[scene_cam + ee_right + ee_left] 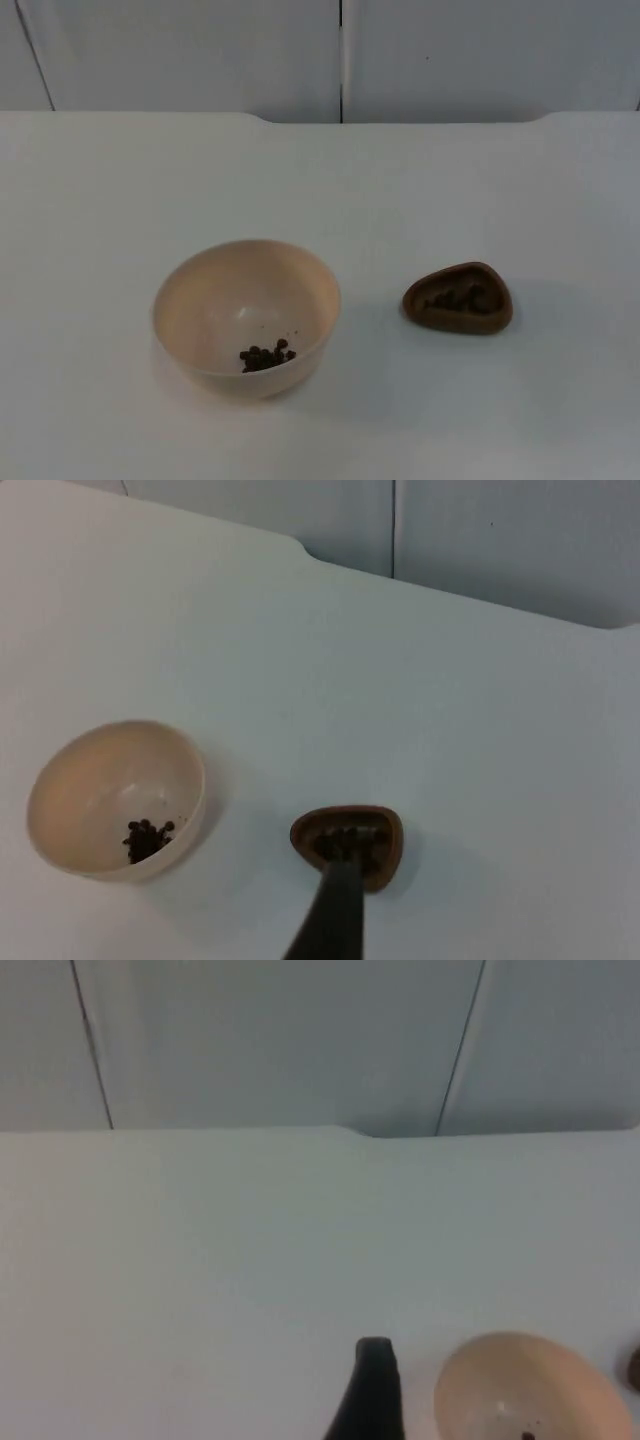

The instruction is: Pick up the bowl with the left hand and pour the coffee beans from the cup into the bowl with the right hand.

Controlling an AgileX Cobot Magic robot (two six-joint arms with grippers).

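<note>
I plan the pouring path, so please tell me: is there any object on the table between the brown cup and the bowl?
Nothing visible stands between them. The brown cup and the bowl sit apart on the white table, with only bare surface between. The bowl already holds a few coffee beans.

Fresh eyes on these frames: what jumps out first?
The cream bowl stands on the white table left of centre, with a small clump of coffee beans lying inside it. To its right, apart from it, sits the small brown cup, which also has beans in it. From the right wrist view, a fingertip of the right pincer stands in front of the cup.
</note>
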